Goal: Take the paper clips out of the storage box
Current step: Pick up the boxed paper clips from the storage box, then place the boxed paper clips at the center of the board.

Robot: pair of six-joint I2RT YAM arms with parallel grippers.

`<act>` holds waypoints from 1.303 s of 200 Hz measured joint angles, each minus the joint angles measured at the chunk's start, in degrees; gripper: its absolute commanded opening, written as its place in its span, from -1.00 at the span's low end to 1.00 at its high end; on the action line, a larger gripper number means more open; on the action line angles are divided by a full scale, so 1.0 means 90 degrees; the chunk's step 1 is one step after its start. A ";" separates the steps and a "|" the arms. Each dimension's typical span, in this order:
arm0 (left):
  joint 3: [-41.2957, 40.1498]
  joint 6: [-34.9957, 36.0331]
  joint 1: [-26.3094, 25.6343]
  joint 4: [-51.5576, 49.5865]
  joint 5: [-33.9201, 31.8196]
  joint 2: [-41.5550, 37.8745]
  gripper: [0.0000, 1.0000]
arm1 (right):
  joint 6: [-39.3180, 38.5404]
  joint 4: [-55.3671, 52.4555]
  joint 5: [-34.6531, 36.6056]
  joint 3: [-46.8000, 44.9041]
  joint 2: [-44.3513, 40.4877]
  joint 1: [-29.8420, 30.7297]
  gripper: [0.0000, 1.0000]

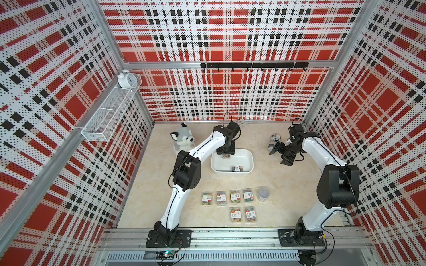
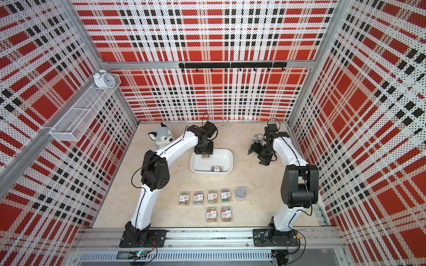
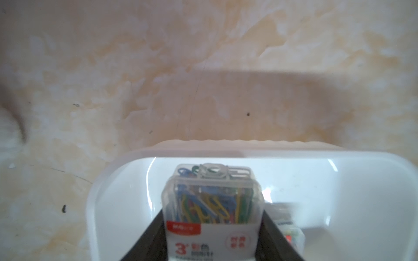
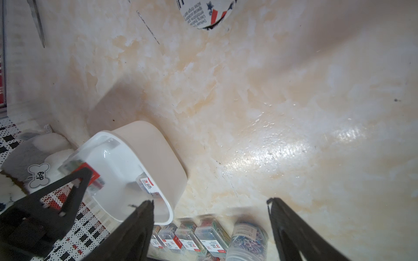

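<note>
Marbled tabletop (image 1: 276,207), plaid-walled cell: L gripper (image 1: 226,153) clenched on clip case (image 3: 212,203) by far wall of storage box (image 1: 242,159), 2nd case (image 1: 237,169) at its near wall, R gripper (image 4: 210,202) slack-open, empty; risk on lift: slick case slipping, snagging rim (image 1: 252,161).

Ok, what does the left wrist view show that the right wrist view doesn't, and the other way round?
Only the left wrist view: both sides of the left gripper shut on the held clip case, its coloured clips seen close up.

Only the right wrist view: the printed cylinder, the plush dog with its bone tag, a row of clip cases and the round tub on the table, and the right gripper, jaws open.

Both: the storage box, the held clip case, and a second case lying in the box.
</note>
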 measured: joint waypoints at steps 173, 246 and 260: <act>-0.5294 -0.1787 -0.1651 0.0148 0.0211 -0.4323 0.08 | -0.0131 -0.0036 -0.0104 -0.0151 0.0056 0.0228 0.69; -0.7329 -0.3305 -0.2912 0.1263 0.0908 -0.5326 0.08 | -0.0163 -0.0029 -0.0119 -0.0440 -0.0138 0.0471 0.69; -0.7601 -0.3541 -0.3128 0.1472 0.1030 -0.5338 0.08 | -0.0180 -0.0034 -0.0119 -0.0440 -0.0163 0.0508 0.69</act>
